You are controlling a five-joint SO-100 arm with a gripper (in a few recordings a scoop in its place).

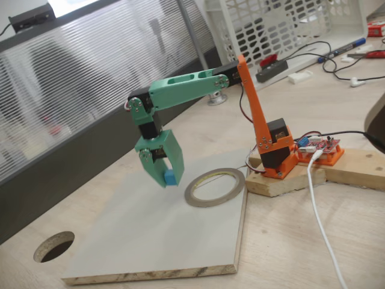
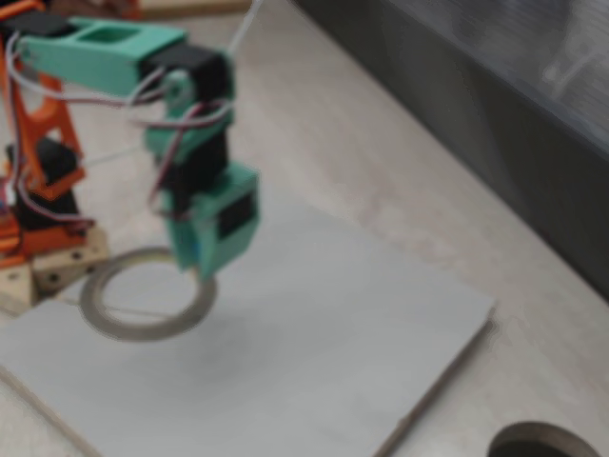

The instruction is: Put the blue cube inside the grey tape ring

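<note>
The blue cube [image 1: 170, 178] hangs above the grey board, pinched between the green fingers of my gripper [image 1: 168, 179], which is shut on it. It sits just left of the grey tape ring [image 1: 215, 187], which lies flat on the board with its yellowish inner rim showing. In the blurred fixed view, the gripper [image 2: 204, 265] points down over the right edge of the tape ring [image 2: 143, 295]; the cube is hidden there.
The grey board [image 1: 150, 241] lies on the wooden table, with a dark round hole [image 1: 54, 246] at its front left. The orange arm base [image 1: 278, 150] stands on a wooden block right of the ring, with a white cable [image 1: 319, 217] trailing forward. A white basket [image 1: 283, 24] stands behind.
</note>
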